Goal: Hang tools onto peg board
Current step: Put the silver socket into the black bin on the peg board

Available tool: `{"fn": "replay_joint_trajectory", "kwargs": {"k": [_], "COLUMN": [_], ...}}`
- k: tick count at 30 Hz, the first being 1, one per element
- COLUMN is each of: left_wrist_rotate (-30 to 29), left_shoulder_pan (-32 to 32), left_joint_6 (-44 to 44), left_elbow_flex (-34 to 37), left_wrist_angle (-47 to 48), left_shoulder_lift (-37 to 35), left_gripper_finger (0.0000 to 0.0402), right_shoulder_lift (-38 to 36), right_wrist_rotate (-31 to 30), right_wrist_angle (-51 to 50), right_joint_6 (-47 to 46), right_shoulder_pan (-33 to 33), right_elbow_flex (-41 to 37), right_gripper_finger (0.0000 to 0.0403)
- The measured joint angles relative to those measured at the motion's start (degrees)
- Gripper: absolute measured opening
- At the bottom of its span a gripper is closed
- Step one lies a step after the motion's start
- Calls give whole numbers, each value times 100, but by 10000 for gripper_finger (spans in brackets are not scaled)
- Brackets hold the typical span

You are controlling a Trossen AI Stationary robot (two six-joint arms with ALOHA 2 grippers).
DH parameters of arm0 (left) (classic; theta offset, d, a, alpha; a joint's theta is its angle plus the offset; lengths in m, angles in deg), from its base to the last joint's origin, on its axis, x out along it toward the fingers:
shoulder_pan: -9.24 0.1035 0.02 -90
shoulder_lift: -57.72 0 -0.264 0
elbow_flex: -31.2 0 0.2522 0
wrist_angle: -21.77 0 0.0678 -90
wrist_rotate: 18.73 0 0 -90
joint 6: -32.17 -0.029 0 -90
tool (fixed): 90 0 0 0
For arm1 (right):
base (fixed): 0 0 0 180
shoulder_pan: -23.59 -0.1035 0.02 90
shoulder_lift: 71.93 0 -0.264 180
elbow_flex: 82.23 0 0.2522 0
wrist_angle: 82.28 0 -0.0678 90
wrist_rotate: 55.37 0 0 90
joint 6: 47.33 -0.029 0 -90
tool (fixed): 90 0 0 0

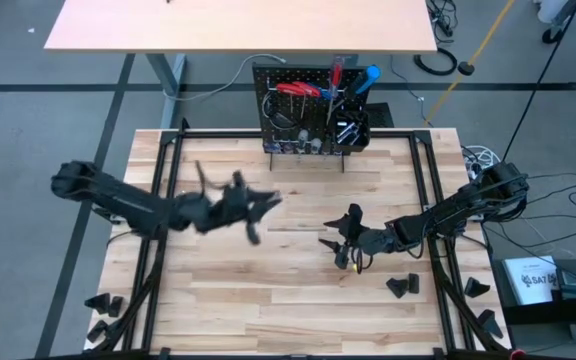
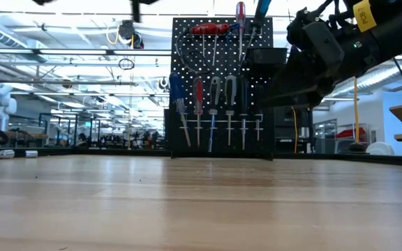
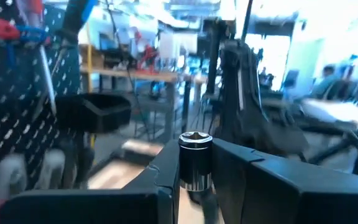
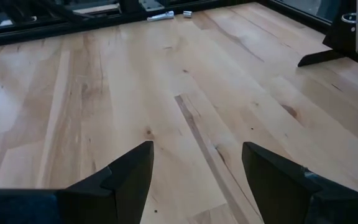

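The left arm's fingers (image 3: 194, 186) pinch a small silver socket bit (image 3: 195, 160), upright between them, with the peg board (image 1: 308, 110) off to one side of the fingertips. The right arm's fingers (image 4: 197, 171) stand wide and empty over the bench (image 4: 166, 93), farther off.

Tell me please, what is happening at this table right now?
The robot is putting tools on the peg board at the far edge of the table. The left gripper is shut on a small silver socket bit and is raised above the table, in front of the board. The right gripper is open, holds nothing and hangs low over the wood. Screwdrivers and red-handled pliers already hang on the board.
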Motion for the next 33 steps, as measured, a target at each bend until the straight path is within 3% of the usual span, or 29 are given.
{"fn": "replay_joint_trajectory", "kwargs": {"k": [4,7,12,22,27,33], "left_wrist_rotate": [1201,1652,1675,1840,1987,2012], "left_shoulder_pan": [816,1207,1780,2568,2828,2886], "left_joint_6": [249,136,-315,-323,-308,-309], "left_elbow_flex": [-699,-1457,-2907,-5280,-5877,-5982], "left_wrist_angle": [-12,236,1005,2346,2746,2958], "left_shoulder_lift": [713,1296,2173,3592,4059,4203], "left_gripper_finger": [62,62,62,62,62,62], "right_shoulder_lift": [0,0,0,0,0,0], "right_wrist_rotate": [1,13,25,25,25,23], "right_wrist_angle": [43,56,80,-84,-88,-145], "right_joint_6": [-32,-36,-36,1,27,31], "right_shoulder_pan": [0,-1,-3,-5,-5,-5], "right_elbow_flex": [0,0,0,-2,-2,-2], "right_gripper_finger": [238,238,238,238,238,238]}}
